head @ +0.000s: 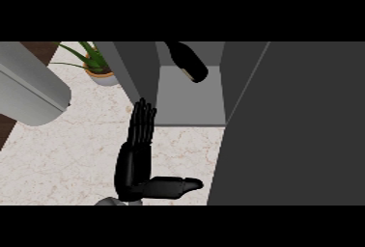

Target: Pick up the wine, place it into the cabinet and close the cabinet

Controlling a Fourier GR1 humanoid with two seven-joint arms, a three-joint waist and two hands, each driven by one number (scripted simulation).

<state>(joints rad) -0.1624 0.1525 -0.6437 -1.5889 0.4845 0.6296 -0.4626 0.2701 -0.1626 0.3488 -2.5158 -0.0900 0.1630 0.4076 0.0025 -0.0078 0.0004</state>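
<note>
The dark wine bottle [187, 60] sits inside the grey cabinet [191, 103], near its back, leaning at a tilt. No hand touches it. The cabinet's one door stands open: the left side wall is seen almost edge-on, and the door [292, 125] fills the right side of the view. My left hand [134, 157] is open above the counter, fingers straight and pointing away, thumb out to the right. Its fingertips [143, 105] are at the lower edge of the left side wall. My right hand does not show.
A potted green plant [98, 67] stands on the pale marble counter [64, 159] just left of the cabinet's left side wall. A large grey cylindrical body [28, 91] slants across the upper left corner.
</note>
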